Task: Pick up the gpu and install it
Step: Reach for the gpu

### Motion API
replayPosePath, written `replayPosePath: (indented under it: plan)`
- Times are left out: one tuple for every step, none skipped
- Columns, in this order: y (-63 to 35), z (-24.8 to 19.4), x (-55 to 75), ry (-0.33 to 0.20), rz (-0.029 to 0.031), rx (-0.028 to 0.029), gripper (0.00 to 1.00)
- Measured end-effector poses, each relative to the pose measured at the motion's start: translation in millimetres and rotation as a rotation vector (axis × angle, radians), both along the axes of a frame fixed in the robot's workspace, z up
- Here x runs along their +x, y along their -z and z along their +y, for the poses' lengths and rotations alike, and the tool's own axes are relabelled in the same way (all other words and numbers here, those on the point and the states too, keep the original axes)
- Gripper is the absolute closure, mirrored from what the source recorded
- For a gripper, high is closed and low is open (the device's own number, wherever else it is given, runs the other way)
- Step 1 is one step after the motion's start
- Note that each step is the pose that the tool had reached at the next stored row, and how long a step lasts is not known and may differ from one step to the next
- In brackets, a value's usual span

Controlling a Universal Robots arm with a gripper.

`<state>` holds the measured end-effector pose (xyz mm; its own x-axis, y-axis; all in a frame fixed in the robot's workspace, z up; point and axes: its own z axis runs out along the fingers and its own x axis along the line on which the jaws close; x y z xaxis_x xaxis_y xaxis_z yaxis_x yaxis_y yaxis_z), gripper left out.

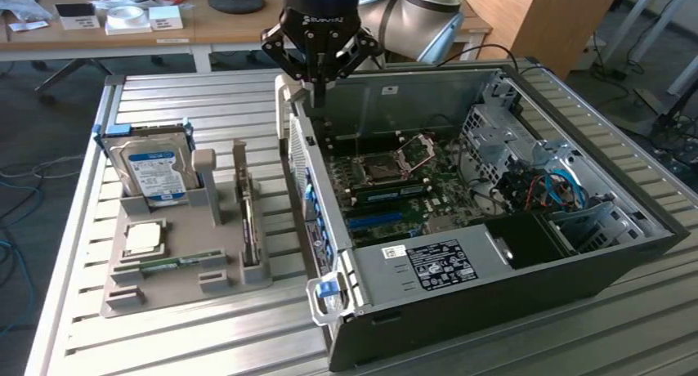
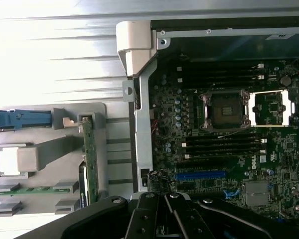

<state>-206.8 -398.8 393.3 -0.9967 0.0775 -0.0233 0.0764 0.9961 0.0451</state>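
The end effector is fully closed with nothing in it, above the open computer case's wall that faces the grey holder. The gpu stands on edge in the grey holder, along the holder's edge nearest the case. A narrow free strip of counter lies between holder and case.

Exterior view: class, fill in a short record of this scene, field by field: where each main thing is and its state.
gpu: on edge in the grey holder, untouched
gripper: above the computer case wall that faces the holder, jaws shut, empty
hard drive: upright in the holder
blue slot: bare, on the board inside the case
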Motion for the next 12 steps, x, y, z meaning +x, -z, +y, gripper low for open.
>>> replayPosePath:
  plan:
    - [0.0,0.0,-0.7,0.000,0.0000,0.0000,0.89]
    - [0.0,0.0,-1.4,0.000,0.0000,0.0000,0.89]
    - [0.0,0.0,-2.0,0.000,0.0000,0.0000,0.89]
    - [0.0,0.0,-2.7,0.000,0.0000,0.0000,0.89]
    - [0.0,0.0,-3.3,0.000,0.0000,-0.0001,0.89]
    - [0.0,0.0,-4.0,0.000,0.0000,0.0000,0.89]
    - [0.0,0.0,-4.7,0.000,0.0000,0.0000,0.89]
    - [0.0,0.0,-5.3,0.000,0.0000,0.0000,0.89]
    - [0.0,0.0,-6.0,0.000,0.0000,-0.0001,0.89]
    - [0.0,0.0,-6.7,0.000,-0.0001,0.0000,0.89]
    - [0.0,0.0,-7.3,0.000,0.0000,0.0000,0.89]
    - [0.0,0.0,-8.0,0.000,-0.0001,0.0000,0.89]
